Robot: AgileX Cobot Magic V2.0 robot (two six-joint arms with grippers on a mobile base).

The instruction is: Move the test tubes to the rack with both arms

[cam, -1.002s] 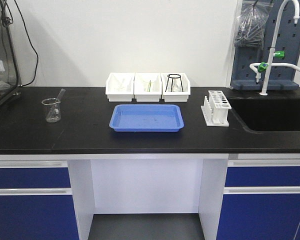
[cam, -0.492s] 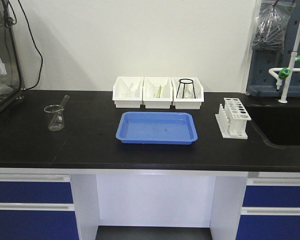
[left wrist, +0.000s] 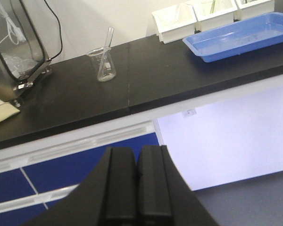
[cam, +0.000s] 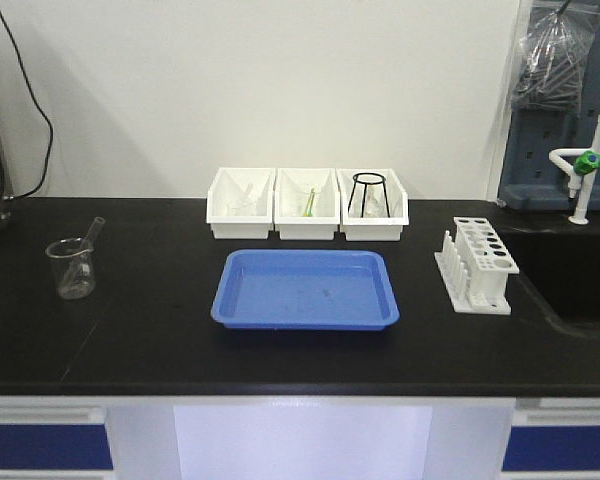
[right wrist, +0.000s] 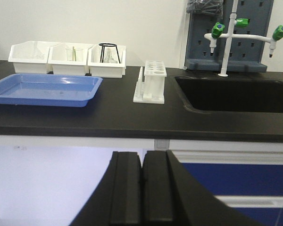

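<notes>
The white rack (cam: 477, 265) stands on the black counter, right of the blue tray (cam: 305, 290); it also shows in the right wrist view (right wrist: 151, 82). Its holes look empty. Small lab items lie in the white bins (cam: 307, 203) behind the tray. My left gripper (left wrist: 137, 155) is shut and empty, below the counter's front edge, left of the tray. My right gripper (right wrist: 142, 157) is shut and empty, below the counter edge in front of the rack. Neither arm shows in the front view.
A glass beaker (cam: 72, 266) with a rod stands at the counter's left. A black wire stand (cam: 369, 192) sits in the right bin. A sink (right wrist: 236, 94) with a green-handled tap (right wrist: 226, 35) lies right of the rack. A metal-framed box (left wrist: 14, 47) stands far left.
The front view has come closer to the counter and shifted: the tray, bins and rack look larger and lower in the frame. Nothing on the counter has moved.
</notes>
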